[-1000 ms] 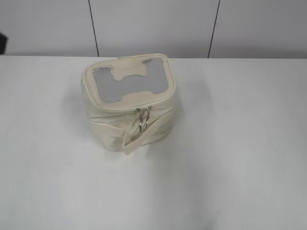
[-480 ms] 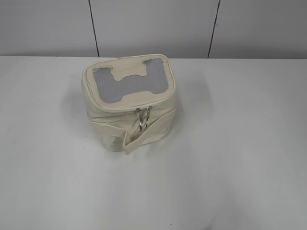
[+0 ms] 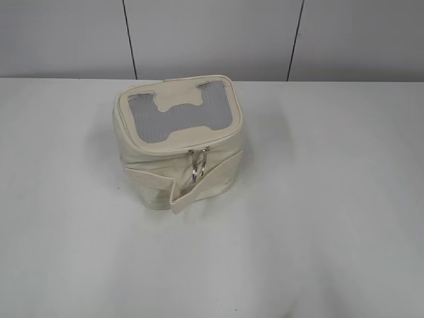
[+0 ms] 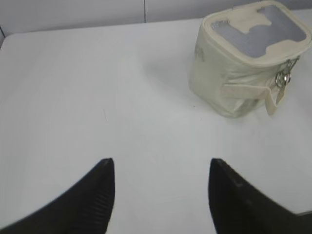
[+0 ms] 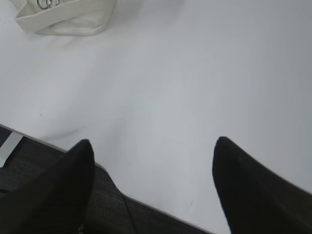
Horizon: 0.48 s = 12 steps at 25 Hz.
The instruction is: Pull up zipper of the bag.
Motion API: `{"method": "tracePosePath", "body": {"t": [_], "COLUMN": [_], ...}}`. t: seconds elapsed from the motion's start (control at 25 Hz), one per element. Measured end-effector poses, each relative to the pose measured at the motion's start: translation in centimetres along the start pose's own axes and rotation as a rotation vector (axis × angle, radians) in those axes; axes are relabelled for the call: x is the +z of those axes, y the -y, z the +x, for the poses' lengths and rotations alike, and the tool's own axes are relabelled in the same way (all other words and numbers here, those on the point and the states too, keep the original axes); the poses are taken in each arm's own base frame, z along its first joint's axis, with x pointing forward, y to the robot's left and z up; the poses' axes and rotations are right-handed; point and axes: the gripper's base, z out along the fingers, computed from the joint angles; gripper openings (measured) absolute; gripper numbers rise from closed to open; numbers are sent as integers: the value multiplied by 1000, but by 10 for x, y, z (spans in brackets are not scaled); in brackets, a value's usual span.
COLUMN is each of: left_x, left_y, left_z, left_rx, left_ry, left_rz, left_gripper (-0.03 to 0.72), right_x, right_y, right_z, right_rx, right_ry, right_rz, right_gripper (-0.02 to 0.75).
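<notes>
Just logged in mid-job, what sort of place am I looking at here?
Probably a lab or test bench, not a home. A bare white table stands against plain grey wall panels, and only the bag sits on it. Both pincers, left and right, are open above the table.

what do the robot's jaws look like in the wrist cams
In both wrist views only the fingertips show. The left gripper has two matte black fingers, broad at the base and tapering to blunt, rounded points. The right gripper looks the same: plain black, wedge-shaped fingers. No cables, markings or arm links are visible.
</notes>
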Motion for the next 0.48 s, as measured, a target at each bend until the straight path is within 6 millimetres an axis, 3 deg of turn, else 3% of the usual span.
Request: {"method": "tracePosePath", "body": {"t": [0.48], "left_x": [3], "left_y": [1], "left_z": [-1], "left_rx": [-5], "left_ry": [27], "left_rz": [11], "left_gripper": [433], "right_x": [-13], "right_y": [-1], "right_z": [8], "right_rx": [1], "right_ry": [97], "right_rz": [8], "right_gripper": [557]}}
